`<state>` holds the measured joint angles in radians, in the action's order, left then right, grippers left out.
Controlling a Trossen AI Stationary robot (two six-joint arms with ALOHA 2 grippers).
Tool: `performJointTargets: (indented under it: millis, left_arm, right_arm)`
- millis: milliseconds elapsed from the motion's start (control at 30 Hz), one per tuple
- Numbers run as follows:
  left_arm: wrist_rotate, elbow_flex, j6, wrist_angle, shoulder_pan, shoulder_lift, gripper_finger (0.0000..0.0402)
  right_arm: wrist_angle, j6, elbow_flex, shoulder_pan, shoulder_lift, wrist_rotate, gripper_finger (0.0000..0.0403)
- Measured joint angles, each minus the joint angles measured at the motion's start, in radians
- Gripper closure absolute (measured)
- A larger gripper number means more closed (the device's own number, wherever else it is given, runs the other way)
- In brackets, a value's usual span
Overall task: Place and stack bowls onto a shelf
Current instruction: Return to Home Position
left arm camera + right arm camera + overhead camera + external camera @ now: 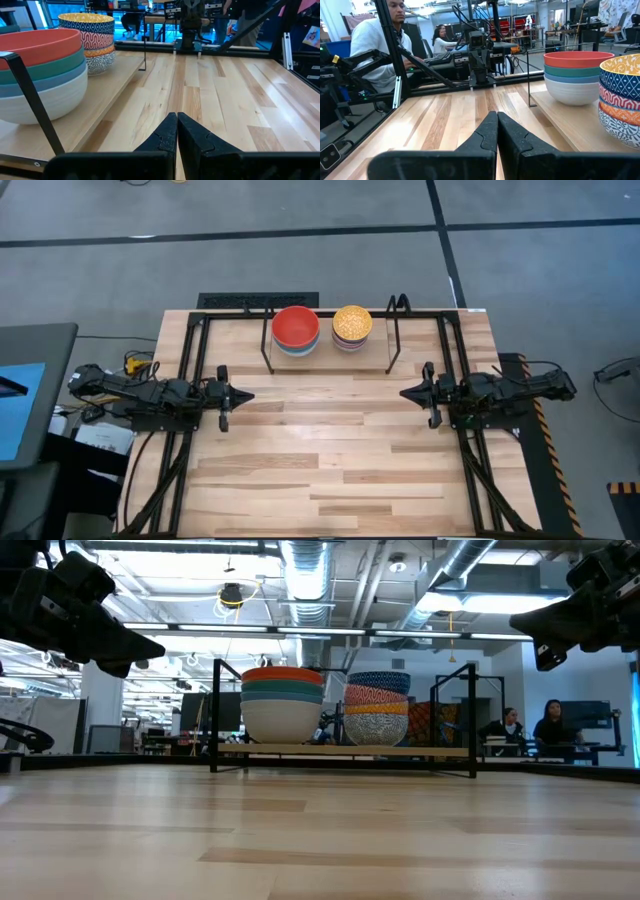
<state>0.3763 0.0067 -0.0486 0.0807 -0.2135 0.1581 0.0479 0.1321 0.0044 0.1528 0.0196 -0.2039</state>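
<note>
A: Looking down on the surface (330, 470): bowls (282, 705) where?

B: All up on the shelf (440, 750) at 12 o'clock, in 2 stacks just beside each other with a gap between. Counting 4 in the red-topped stack (296, 328) and 4 in the yellow-topped stack (352, 323), so 8 shelved; judging the stacking itself finished.

A: And the jaws?

B: Pressed together on both sides, clamped on nothing. Placing the left arm (170, 393) at 9 o'clock and the right arm (490, 390) at 3 o'clock, both hanging well above the wood, tips aimed at each other across the middle.

A: Any bearing worth minding for parking?

B: Reading the red-topped stack at about 1 o'clock from the left jaws, the yellow-topped stack at about 11 o'clock from the right jaws. Taking the shelf's long axis as 9 to 3, parallel to the line between the 2 tips. Pairing each arm with its nearer stack: left with red, right with yellow, neither closer overall. Judging any retreat toward 9 and 3 as heading away from the shelf and its wire uprights (214, 715), well apart from both tips.
</note>
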Motion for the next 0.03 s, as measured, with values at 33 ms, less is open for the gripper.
performJointTargets:
  millis: [33]
  left_arm:
    - [0.0,0.0,0.0,0.0,0.0,0.0,0.0401]
  right_arm:
    - [0.0,0.0,0.0,0.0,0.0,0.0,0.0375]
